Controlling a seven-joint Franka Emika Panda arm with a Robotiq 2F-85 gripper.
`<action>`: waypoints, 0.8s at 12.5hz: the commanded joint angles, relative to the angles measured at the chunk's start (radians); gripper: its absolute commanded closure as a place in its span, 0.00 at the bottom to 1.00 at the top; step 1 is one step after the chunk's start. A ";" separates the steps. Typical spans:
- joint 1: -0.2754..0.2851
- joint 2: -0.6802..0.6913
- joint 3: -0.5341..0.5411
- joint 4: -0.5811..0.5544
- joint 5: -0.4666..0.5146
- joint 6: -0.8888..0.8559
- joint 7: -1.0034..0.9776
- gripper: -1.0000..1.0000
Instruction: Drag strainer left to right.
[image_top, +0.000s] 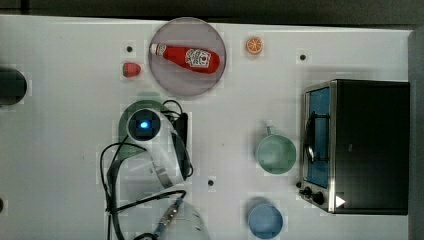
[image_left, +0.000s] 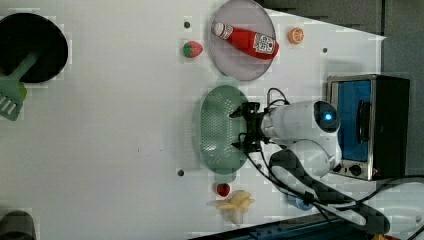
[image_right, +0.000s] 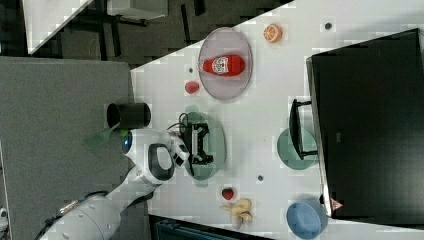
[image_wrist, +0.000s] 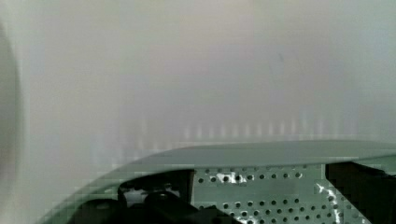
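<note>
Plainly, the strainer is a pale mint oblong with rounded ends and a dotted floor, lying mid-table between the plate and a banana; the gripper reaches inside, fingers apart; the white table also carries a toaster oven.

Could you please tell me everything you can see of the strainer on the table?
The strainer is a pale mint-green oblong basket, plastic by its look, with rounded ends, a raised rim and a bottom dotted with small holes. It lies flat and open side up on the white table, just below the grey plate in the left view. The gripper reaches over its rim into the basket, above the holed bottom; actual contact cannot be made out.
</note>
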 joint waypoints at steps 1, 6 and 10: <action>-0.030 -0.040 -0.066 -0.036 -0.019 0.012 -0.113 0.00; -0.040 -0.052 -0.153 -0.078 -0.019 0.063 -0.220 0.00; -0.042 -0.052 -0.236 -0.084 -0.019 0.064 -0.266 0.00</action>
